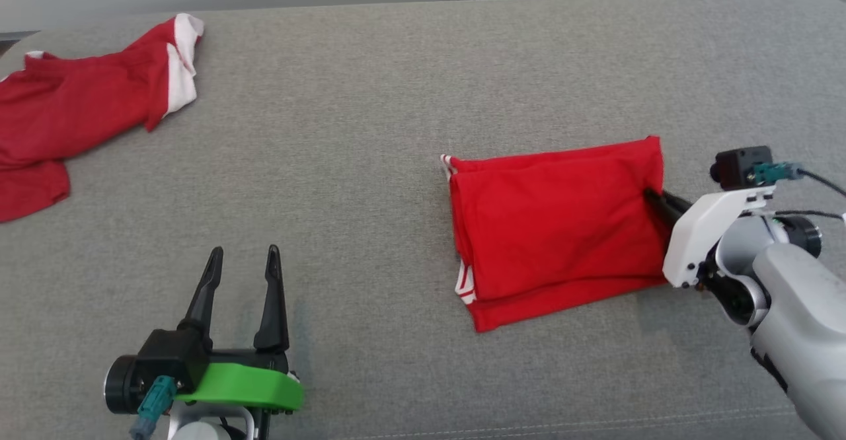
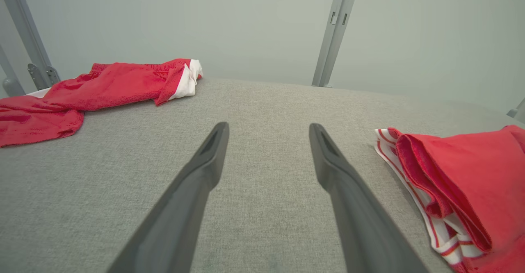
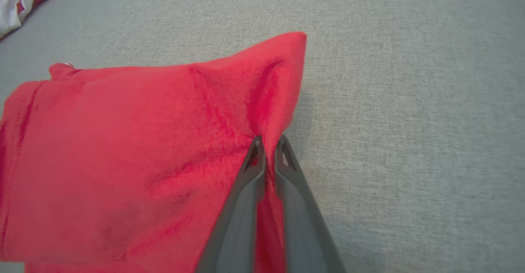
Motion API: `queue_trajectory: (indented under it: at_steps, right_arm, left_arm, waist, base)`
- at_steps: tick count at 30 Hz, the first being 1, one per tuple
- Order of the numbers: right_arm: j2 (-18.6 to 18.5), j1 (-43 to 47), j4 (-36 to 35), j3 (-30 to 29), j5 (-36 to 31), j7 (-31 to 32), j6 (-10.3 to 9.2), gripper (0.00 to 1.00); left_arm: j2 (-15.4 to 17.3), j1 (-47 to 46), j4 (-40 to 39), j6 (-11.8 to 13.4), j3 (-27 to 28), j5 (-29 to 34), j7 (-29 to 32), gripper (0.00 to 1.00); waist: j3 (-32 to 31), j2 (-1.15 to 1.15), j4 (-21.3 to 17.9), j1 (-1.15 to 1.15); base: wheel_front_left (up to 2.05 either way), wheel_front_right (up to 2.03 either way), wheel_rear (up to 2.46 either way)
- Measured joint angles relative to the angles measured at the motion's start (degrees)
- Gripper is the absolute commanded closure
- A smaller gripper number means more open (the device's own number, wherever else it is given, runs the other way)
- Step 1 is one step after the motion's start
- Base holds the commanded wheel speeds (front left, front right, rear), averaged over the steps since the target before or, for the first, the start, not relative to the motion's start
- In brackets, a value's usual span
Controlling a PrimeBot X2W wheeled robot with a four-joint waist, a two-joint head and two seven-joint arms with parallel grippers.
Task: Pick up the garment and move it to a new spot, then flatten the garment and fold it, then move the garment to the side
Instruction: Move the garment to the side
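Observation:
The folded red garment [image 1: 555,222] with white-striped trim lies right of centre on the grey surface; it also shows in the left wrist view [image 2: 463,187] and the right wrist view [image 3: 135,154]. My right gripper [image 1: 651,195] is shut on the garment's right edge, its fingers pinching a ridge of red cloth [image 3: 268,146]. My left gripper [image 1: 242,261] stands open at the lower left, well clear of the garment, with nothing between its fingers [image 2: 268,142].
A second red and white garment [image 1: 86,110] lies crumpled at the far left corner of the grey upholstered surface [image 1: 370,129], also in the left wrist view [image 2: 98,88]. Grey metal posts [image 2: 334,31] stand behind the surface.

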Motion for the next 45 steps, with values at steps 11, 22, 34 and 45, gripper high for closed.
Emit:
queue_trajectory:
  at_steps: [11, 22, 34, 45]
  right_arm:
    - [-2.41, -8.90, 2.15, -2.04, -2.48, -0.99, 0.00, 1.00]
    - [-0.74, -14.52, 6.80, -2.56, -3.98, -3.81, -0.01, 1.00]
    - [0.55, -21.05, 13.06, -3.92, -5.79, -7.14, -0.01, 1.00]
    - [-2.02, -30.14, 27.98, -9.34, -11.21, -11.48, 0.00, 1.00]
  left_arm:
    - [0.93, -4.18, -1.43, -0.96, 0.91, 2.53, -0.11, 0.00]
    - [2.43, -7.44, -1.83, -1.68, -0.41, 3.82, -0.10, 0.00]
    - [3.50, -8.26, -2.59, -1.72, -1.32, 4.02, 0.35, 0.00]
    - [5.27, -8.56, -7.65, -1.16, -1.85, 5.20, 2.37, 0.00]
  waist:
    - [3.72, 0.00, -8.93, 0.00]
    - [8.53, 0.00, -17.78, 0.00]
    - [12.10, 0.00, -19.09, 0.00]
    - [15.08, 0.00, -15.11, 0.00]
  base:
    - [0.00, 0.00, 0.00]
    - [0.00, 0.00, 0.00]
    - [0.00, 0.00, 0.00]
    - [0.00, 0.00, 0.00]
